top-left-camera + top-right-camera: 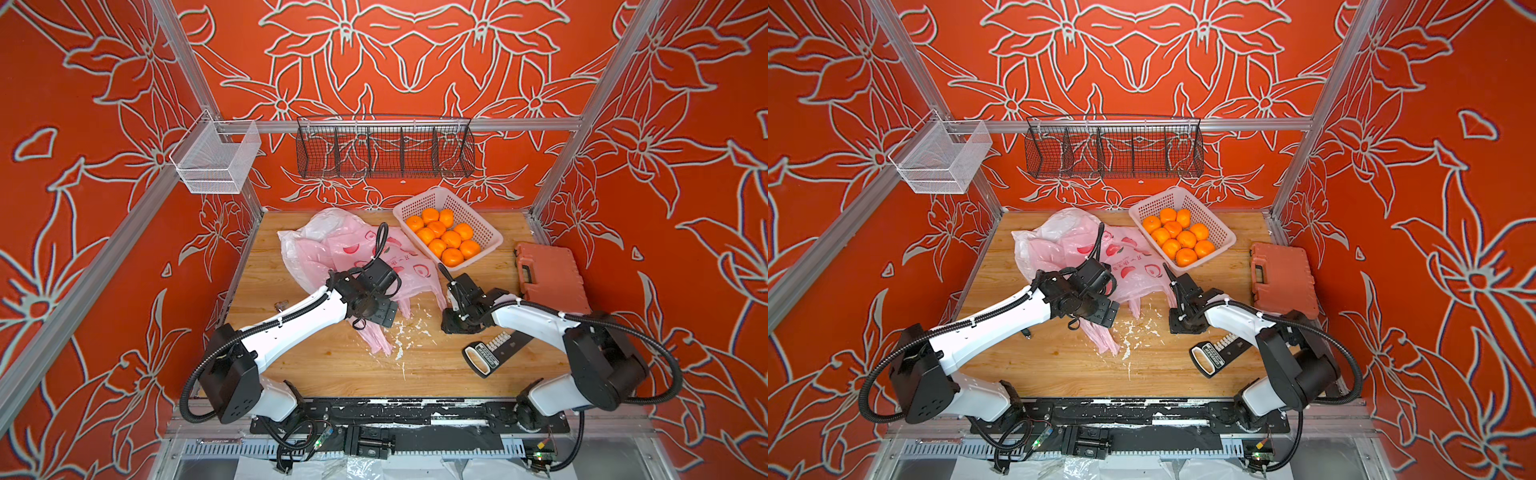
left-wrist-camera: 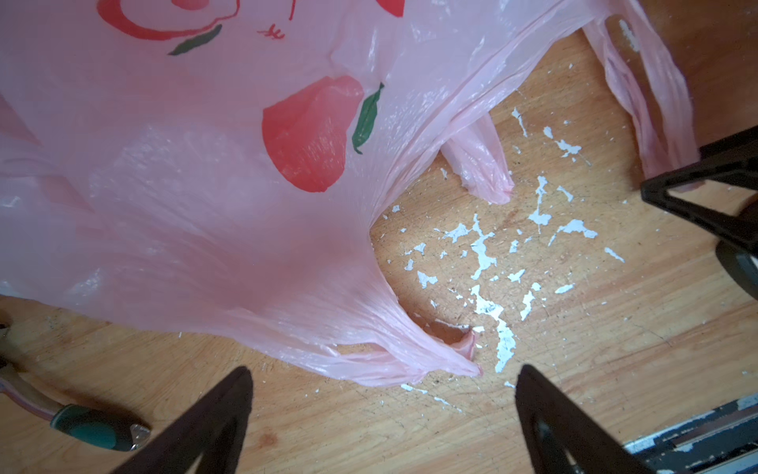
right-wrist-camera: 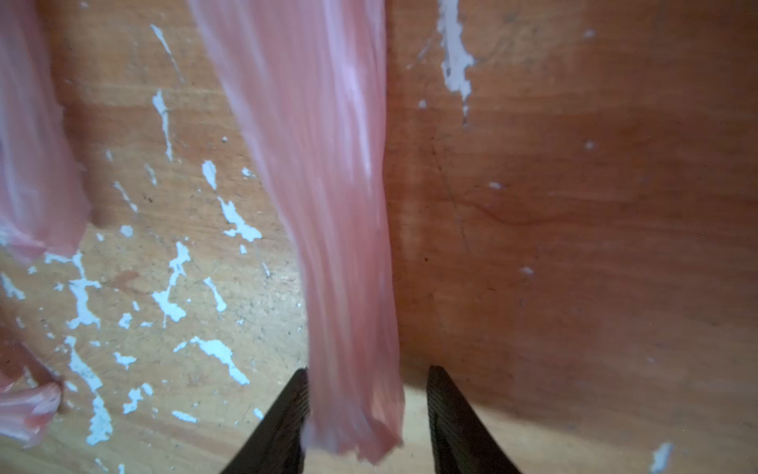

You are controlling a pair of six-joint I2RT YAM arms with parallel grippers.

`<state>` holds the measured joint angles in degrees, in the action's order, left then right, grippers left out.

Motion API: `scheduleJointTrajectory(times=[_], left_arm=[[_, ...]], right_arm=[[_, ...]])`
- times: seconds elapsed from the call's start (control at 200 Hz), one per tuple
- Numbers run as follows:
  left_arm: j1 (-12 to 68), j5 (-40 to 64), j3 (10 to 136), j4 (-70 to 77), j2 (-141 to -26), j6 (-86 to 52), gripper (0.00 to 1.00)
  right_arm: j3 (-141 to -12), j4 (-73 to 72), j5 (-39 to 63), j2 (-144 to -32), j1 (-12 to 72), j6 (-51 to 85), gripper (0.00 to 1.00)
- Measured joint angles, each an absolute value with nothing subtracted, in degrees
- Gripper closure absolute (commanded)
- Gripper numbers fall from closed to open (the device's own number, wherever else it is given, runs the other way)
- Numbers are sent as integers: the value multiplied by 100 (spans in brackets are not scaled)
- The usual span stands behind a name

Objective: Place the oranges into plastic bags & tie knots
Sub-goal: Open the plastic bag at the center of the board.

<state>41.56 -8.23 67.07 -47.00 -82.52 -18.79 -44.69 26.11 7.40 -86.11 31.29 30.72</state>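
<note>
Your left gripper (image 2: 385, 369) is spread wide over a handle loop of the peach-print pink bag (image 2: 205, 184). Your right gripper (image 3: 369, 369) straddles a pink handle strap (image 3: 336, 205): one finger touches it, the other stands clear, so nothing is pinched. The oranges (image 1: 444, 241) sit in the pink basket (image 1: 457, 203) at 1 o'clock on the wooden table (image 1: 332, 374). The plastic bags (image 1: 316, 249) lie heaped at 11 o'clock.
</note>
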Motion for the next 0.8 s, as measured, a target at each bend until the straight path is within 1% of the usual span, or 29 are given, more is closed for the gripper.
scheduleJointTrajectory(times=[0.07, 0.13, 0.2, 0.3, 0.43, 0.515, 0.585, 0.801], left_arm=[[4145, -827, 6707, -4694, -8252, -1870, 1], [4121, -836, 6707, -4694, -8252, -1857, 0], [4088, -849, 6707, -4685, -8252, -1820, 2], [4064, -897, 6724, -4672, -8252, -1741, 3], [4042, -928, 6794, -4547, -8256, -1551, 0], [4032, -908, 6866, -4438, -8274, -1409, 3], [4023, -893, 6956, -4333, -8331, -1273, 3], [4018, -1037, 7199, -3992, -8665, -945, 3]], right_arm=[[-4532, 2482, 663, -8705, 3131, 3100, 66], [-4576, 2456, 613, -8772, 3144, 3074, 77], [-4602, 2438, 576, -8781, 3159, 3122, 89], [-4639, 2510, 578, -8726, 3177, 3055, 100], [-4766, 2853, 613, -8248, 3212, 2867, 100], [-5006, 3157, 670, -7776, 3223, 2720, 100], [-5356, 3459, 738, -7485, 3223, 2580, 100], [-6169, 4228, 991, -7314, 3223, 2290, 100]])
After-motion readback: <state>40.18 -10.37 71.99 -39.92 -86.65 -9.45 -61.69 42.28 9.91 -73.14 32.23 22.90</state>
